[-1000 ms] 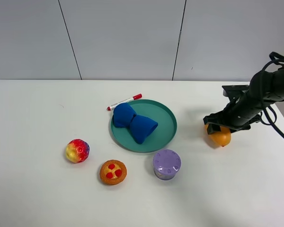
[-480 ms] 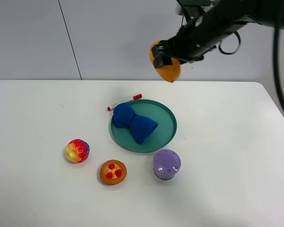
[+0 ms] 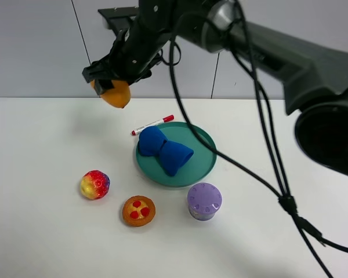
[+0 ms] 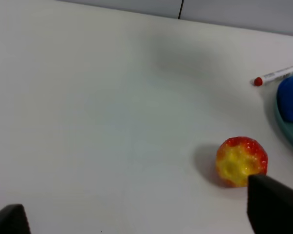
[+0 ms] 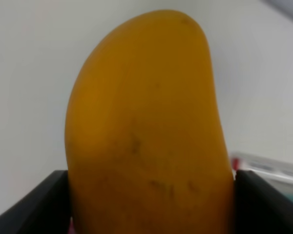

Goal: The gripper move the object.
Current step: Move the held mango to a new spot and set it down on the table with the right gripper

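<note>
The orange-yellow mango (image 3: 116,94) hangs in the air above the table's back left part, held by my right gripper (image 3: 111,81), whose dark arm reaches across from the right. In the right wrist view the mango (image 5: 146,131) fills the picture between the two black fingers (image 5: 34,204). My left gripper (image 4: 136,214) is open and empty over bare table; only its two black fingertips (image 4: 276,204) show. The left arm is out of the high view.
A teal plate (image 3: 204,152) with a blue cloth (image 3: 162,149) sits mid-table, a red-capped marker (image 3: 152,124) behind it. A purple jar (image 3: 204,201), an orange tart (image 3: 138,210) and a red-yellow ball fruit (image 3: 95,184) stand in front; the ball fruit also shows in the left wrist view (image 4: 240,162).
My right gripper has lifted the mango off the table at the right and carried it high and leftwards across the plate to the back left. Nothing else moved.
</note>
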Controlling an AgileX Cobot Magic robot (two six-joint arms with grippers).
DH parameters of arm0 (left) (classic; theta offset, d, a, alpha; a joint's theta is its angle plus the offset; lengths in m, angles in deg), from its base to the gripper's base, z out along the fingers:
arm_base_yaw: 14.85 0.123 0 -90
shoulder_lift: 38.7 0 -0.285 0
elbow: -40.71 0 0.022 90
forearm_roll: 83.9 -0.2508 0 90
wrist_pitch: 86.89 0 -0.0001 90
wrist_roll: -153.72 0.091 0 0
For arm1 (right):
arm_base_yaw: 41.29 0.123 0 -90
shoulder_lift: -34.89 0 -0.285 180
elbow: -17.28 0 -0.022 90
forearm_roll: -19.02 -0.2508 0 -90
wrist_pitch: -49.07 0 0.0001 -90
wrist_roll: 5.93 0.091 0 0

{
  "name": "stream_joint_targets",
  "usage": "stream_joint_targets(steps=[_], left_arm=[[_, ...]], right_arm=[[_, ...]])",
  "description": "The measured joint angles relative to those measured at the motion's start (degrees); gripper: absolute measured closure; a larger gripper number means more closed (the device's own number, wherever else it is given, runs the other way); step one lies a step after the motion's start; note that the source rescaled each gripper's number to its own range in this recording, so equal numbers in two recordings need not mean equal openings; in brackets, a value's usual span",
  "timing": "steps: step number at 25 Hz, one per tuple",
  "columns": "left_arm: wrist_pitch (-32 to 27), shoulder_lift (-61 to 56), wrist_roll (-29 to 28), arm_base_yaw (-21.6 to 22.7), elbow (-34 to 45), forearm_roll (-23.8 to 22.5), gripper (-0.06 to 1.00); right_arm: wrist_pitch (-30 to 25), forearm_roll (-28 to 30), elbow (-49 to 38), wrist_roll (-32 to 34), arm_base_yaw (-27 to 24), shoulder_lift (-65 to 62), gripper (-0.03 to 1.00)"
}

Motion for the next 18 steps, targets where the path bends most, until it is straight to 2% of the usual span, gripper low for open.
stream_joint_targets(steps=[3, 8, 18], left_arm=[[0.0, 0.0, 0.0, 0.0, 0.0, 0.0, -0.06], [0.0, 0.0, 0.0, 0.0, 0.0, 0.0, -0.06], [0.0, 0.0, 0.0, 0.0, 0.0, 0.0, -0.06]], right_arm=[[-0.4, -0.8, 3.7, 0.0, 0.9, 5.1, 0.97], [-0.4, -0.8, 4.5, 0.0, 1.0, 10.5, 0.97], [5.5, -1.4, 4.5, 0.0, 1.0, 16.6, 0.97]])
